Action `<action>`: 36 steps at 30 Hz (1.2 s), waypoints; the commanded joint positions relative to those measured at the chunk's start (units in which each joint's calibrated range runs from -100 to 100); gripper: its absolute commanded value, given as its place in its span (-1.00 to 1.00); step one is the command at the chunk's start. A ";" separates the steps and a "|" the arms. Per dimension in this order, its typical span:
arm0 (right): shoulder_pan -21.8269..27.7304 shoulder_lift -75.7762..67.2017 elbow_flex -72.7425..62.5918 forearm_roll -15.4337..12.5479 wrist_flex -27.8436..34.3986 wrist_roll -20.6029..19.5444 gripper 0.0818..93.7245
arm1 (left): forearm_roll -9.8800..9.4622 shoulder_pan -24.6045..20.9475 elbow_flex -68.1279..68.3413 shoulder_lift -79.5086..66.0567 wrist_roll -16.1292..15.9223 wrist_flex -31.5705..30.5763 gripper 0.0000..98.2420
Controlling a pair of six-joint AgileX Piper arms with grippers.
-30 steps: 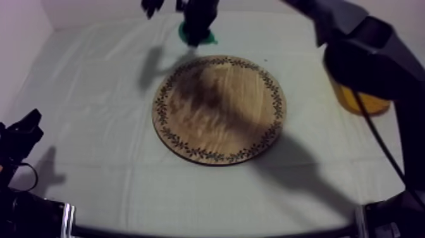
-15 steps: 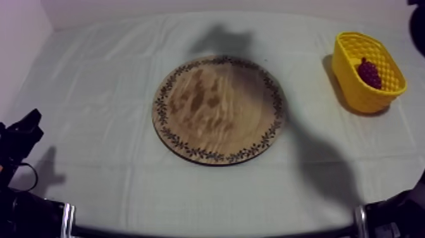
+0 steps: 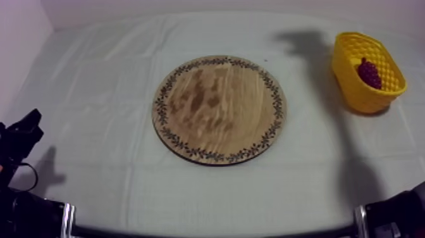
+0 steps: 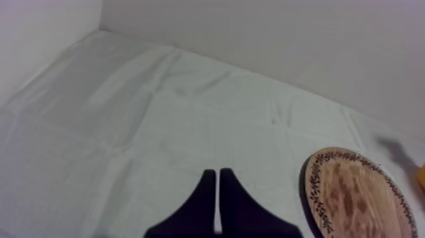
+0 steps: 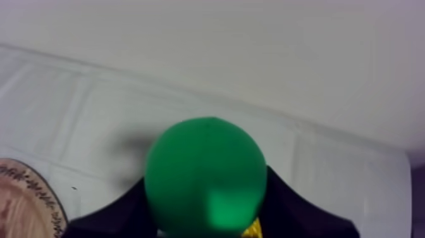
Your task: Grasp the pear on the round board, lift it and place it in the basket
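Observation:
The green pear hangs above the cloth, with my right gripper shut on it and black fingers on both sides. A sliver of the yellow basket peeks out just under the pear. The round wooden board lies bare in the middle of the table. At the table's right stands the yellow basket with a bunch of grapes inside. My left gripper rests low at the left; its fingers lie together as a narrow wedge over the cloth.
The board's patterned rim lies to the right of my left gripper and also beside the held pear. A dark shadow falls on the cloth just left of the basket. A wall backs the table.
My right arm has risen out of the top view with the pear. Its shadow has slid from the board rightward to beside the basket. The left arm has not moved.

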 commanded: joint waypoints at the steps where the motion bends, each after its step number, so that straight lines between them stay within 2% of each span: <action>1: 2.60 -1.17 8.81 0.44 -2.25 -1.56 -0.34 | -0.01 0.02 0.00 0.00 0.01 -0.01 -1.00; 9: 6.66 -4.07 25.91 2.16 -9.28 -3.49 -0.33 | -0.01 0.02 0.00 0.00 0.01 -0.01 -1.00; 21: 8.28 -4.90 44.97 4.72 -16.63 -4.38 -0.24 | -0.01 0.02 0.00 0.00 0.01 -0.01 -1.00; 23: 8.35 -4.84 47.21 4.90 -17.93 -4.53 -0.15 | -0.01 0.02 0.00 0.00 0.01 -0.01 -1.00; 27: 8.69 -4.61 50.91 4.48 -21.88 -4.01 0.25 | -0.01 0.02 0.00 0.00 0.01 -0.01 -1.00; 30: 8.92 -4.86 52.14 4.34 -24.66 -4.50 0.48 | -0.01 0.02 0.00 0.00 0.01 -0.01 -1.00; 33: 9.04 -6.15 51.97 3.83 -26.42 -4.87 0.58 | -0.01 0.02 0.00 0.00 0.01 -0.01 -1.00; 36: 9.08 -9.17 52.53 3.46 -28.92 -4.80 0.58 | -0.01 0.02 0.00 0.00 0.01 -0.01 -1.00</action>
